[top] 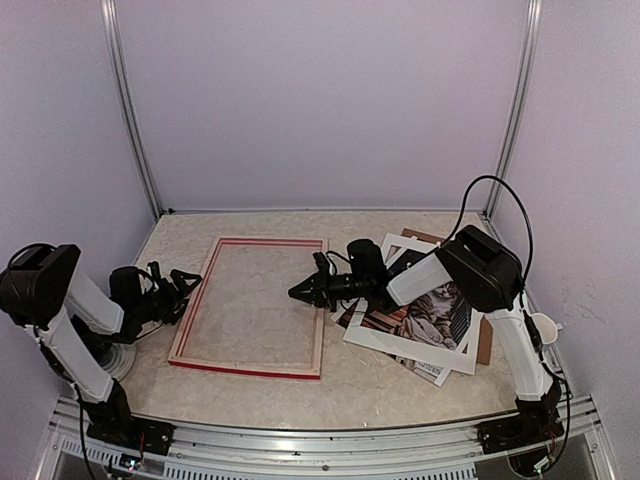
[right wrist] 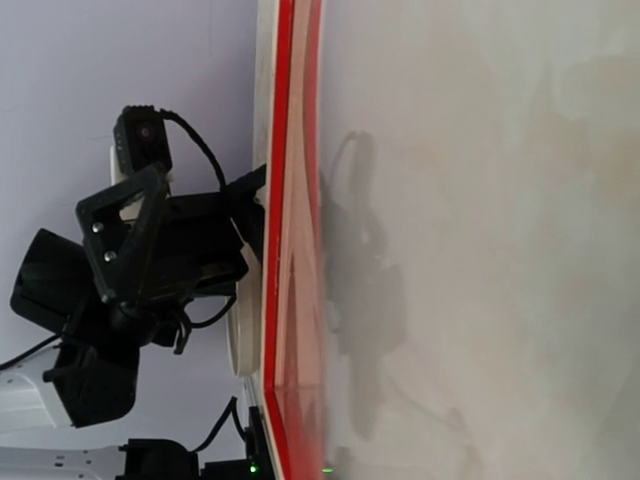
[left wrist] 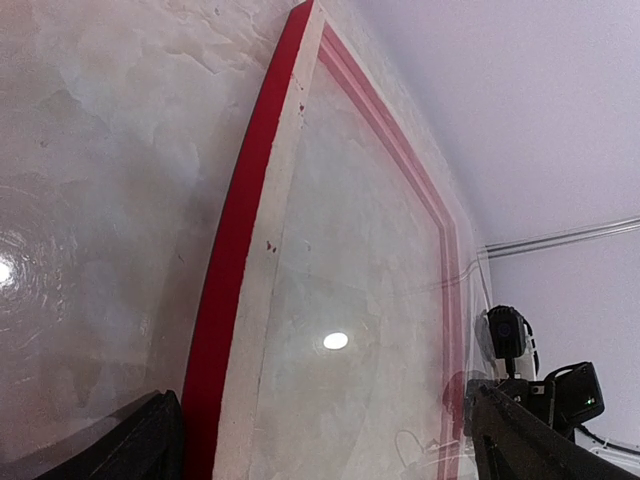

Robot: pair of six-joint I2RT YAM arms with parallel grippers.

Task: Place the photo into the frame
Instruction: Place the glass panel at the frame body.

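The frame (top: 255,305), red with pale wood edges, lies flat on the table left of centre. It also shows in the left wrist view (left wrist: 235,260) and the right wrist view (right wrist: 280,200). The photo (top: 437,308), a grey tabby cat print, lies to the right, partly under a tilted white mat (top: 400,342). My left gripper (top: 183,287) is open and empty at the frame's left rail, with two dark fingers (left wrist: 130,445) showing low in its wrist view. My right gripper (top: 300,291) reaches over the frame's right rail. Its fingers do not show in the right wrist view.
A brown backing board (top: 485,340) lies under the mat and photo at the right. The booth's walls and metal posts (top: 505,110) close in the table. The left arm (right wrist: 140,250) shows beyond the frame in the right wrist view.
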